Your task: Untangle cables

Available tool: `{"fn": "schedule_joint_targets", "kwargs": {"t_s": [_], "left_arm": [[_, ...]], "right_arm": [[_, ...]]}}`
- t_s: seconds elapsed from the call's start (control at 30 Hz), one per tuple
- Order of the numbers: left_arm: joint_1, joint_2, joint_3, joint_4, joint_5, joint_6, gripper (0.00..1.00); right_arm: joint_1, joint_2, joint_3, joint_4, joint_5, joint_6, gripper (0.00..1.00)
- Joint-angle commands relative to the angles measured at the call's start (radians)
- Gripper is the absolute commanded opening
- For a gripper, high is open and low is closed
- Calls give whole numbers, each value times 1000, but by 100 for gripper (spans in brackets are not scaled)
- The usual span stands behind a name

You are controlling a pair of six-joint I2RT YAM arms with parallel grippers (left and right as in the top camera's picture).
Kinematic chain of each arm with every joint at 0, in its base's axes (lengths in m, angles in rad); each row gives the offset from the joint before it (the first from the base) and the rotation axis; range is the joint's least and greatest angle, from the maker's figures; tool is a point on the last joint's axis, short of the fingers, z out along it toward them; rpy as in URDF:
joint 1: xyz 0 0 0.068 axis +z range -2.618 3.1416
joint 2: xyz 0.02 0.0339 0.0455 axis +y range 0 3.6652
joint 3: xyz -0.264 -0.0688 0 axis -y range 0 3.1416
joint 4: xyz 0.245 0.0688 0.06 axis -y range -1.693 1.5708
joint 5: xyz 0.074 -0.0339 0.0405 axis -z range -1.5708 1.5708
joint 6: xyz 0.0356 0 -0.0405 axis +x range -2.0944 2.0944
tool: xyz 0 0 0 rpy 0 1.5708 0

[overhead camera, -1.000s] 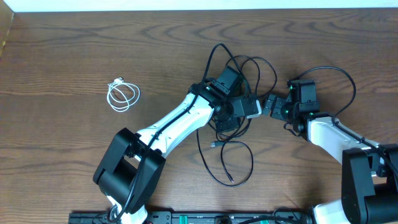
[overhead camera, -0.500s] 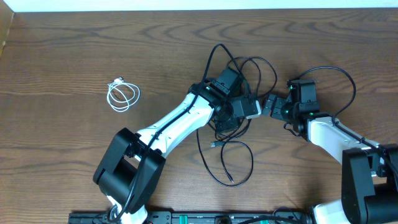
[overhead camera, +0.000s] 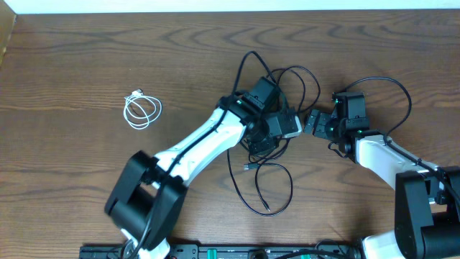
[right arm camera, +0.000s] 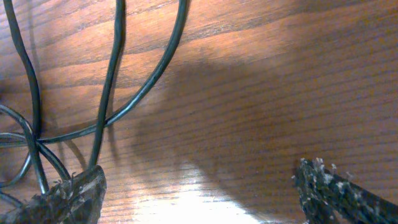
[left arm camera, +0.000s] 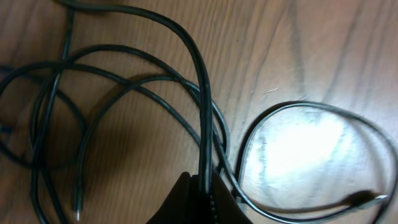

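Overhead, the thin black cable (overhead camera: 277, 188) sprawls in overlapping loops at mid-table, and the white cable (overhead camera: 141, 110) lies coiled well apart to the left. The left gripper (overhead camera: 263, 142) sits inside the black tangle, with the right gripper (overhead camera: 309, 121) just beside it. In the left wrist view, the jaws are pinched tight on one black strand, other loops spreading over the table (left arm camera: 311, 50). In the right wrist view, the fingers (right arm camera: 68, 193) stand wide apart over wood, gripping nothing, with black strands at upper left.
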Motion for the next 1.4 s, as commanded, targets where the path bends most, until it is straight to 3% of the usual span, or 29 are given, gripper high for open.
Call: {"fn": "schedule_joint_targets", "kwargs": {"t_s": [0.0,0.33,0.47,0.6,0.9,1.0,1.1,1.23,1.37], "left_arm": [[5,-151,7,-9,47,-135,7],[5,-649,7,158,45,-451,8],[5,-787,7,221,32,-507,7],[5,-883,7,243,-94,-566,8],[5,-909,7,272,-508,-734,7],[5,-887,7,340,-731,-781,7],[5,-866,7,411,-858,-785,7],[5,-840,7,450,-872,-830,7],[5,-816,7,449,-793,-870,8]], "right_arm": [[3,75,-55,-45,-56,34,97],[2,75,-55,-6,-109,46,99],[3,75,-55,48,-264,45,99],[3,75,-55,106,-436,45,99],[9,75,-55,228,-811,-80,99],[9,75,-55,247,-889,-126,99],[9,75,-55,293,-985,-150,99],[13,75,-55,352,-1088,-164,99],[45,75,-55,356,-1028,-163,98]]}}
